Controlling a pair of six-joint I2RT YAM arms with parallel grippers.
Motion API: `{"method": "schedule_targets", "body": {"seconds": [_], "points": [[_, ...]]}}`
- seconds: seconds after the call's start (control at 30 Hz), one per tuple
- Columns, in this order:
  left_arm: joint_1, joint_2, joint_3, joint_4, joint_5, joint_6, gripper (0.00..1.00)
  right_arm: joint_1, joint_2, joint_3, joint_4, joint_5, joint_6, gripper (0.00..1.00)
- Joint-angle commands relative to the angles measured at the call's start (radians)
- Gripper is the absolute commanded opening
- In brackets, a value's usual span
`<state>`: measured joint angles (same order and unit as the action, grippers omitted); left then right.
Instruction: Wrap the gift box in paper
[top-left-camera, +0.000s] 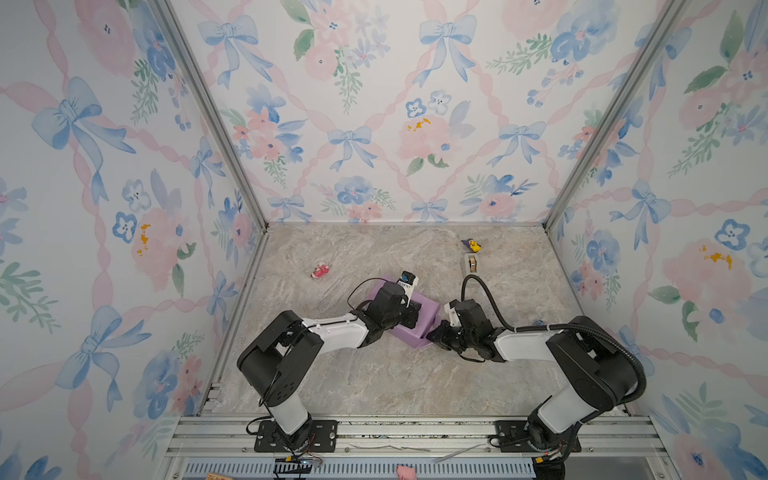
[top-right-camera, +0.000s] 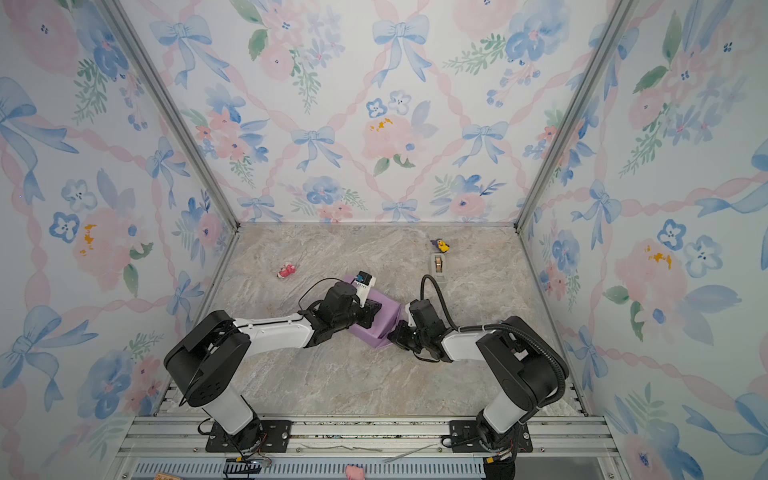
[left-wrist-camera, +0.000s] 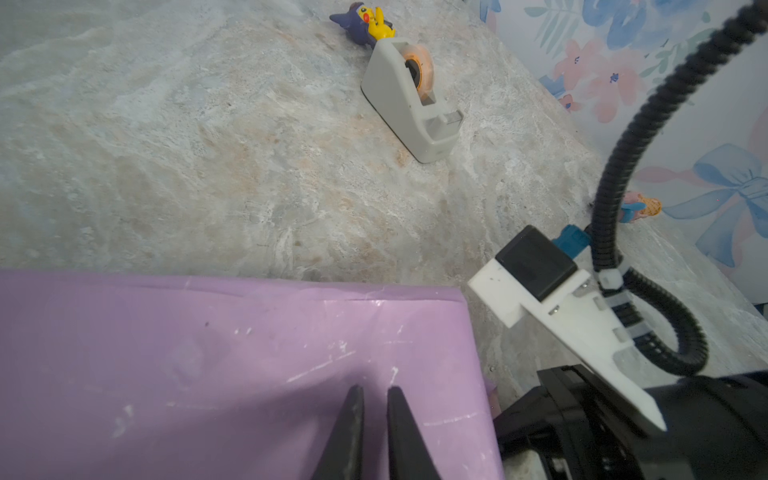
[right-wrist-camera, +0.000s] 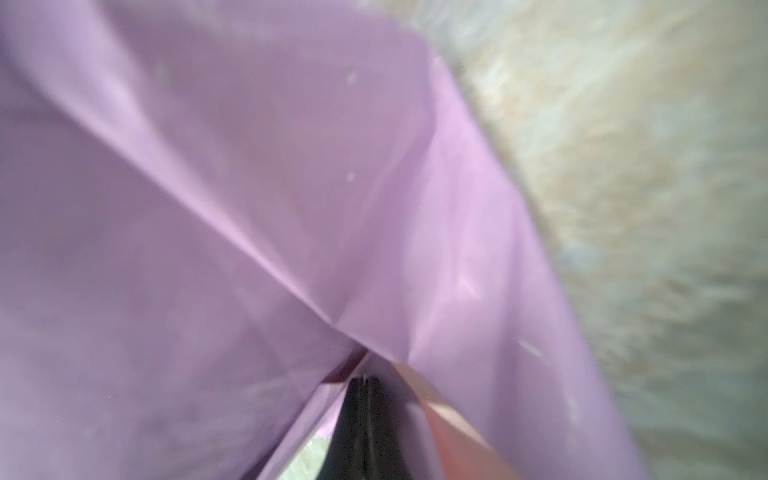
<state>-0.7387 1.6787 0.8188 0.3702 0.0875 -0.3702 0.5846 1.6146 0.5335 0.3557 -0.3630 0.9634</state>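
PARCEL: lilac-purple thin wrapping paper (top-left-camera: 426, 311) hides the gift box, mid-desk (top-left-camera: 374, 374) | LEFT tool (left-wrist-camera: 375, 390): jaws barely parted, empty, tips resting on the parcel's top | RIGHT tool (right-wrist-camera: 365, 384): closed, nosed into the end fold facing it; right arm nearer

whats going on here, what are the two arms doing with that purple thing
Two robot arms are wrapping a gift box, which is hidden under the lilac paper in the middle of the table. The left gripper rests on top of the wrapped box, jaws only slightly apart, holding nothing. The right gripper, shut, pokes into the folded paper at one end. The tape dispenser stands untouched farther back.
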Motion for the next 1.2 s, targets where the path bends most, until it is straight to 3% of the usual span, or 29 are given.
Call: {"method": "schedule_targets", "body": {"seconds": [0.0, 0.43, 0.73, 0.83, 0.97, 1.17], "points": [[0.002, 0.018, -0.033, -0.051, 0.001, -0.007, 0.15, -0.035, 0.007, -0.042, -0.101, 0.029, -0.043, 0.02], [0.004, 0.008, -0.042, -0.051, -0.007, -0.007, 0.15, -0.122, -0.054, -0.086, -0.137, 0.009, -0.096, 0.03], [0.004, 0.009, -0.037, -0.051, -0.002, -0.005, 0.15, -0.119, -0.330, -0.056, -0.296, -0.002, -0.164, 0.13], [0.003, 0.012, -0.033, -0.052, 0.000, -0.005, 0.15, -0.081, -0.380, -0.058, -0.323, 0.001, -0.163, 0.11], [0.002, 0.018, -0.030, -0.049, 0.007, -0.006, 0.15, -0.022, -0.318, -0.057, -0.278, -0.001, -0.135, 0.04], [0.000, 0.016, -0.030, -0.049, 0.005, -0.003, 0.15, 0.020, -0.181, 0.002, -0.198, -0.007, -0.117, 0.00]]}}
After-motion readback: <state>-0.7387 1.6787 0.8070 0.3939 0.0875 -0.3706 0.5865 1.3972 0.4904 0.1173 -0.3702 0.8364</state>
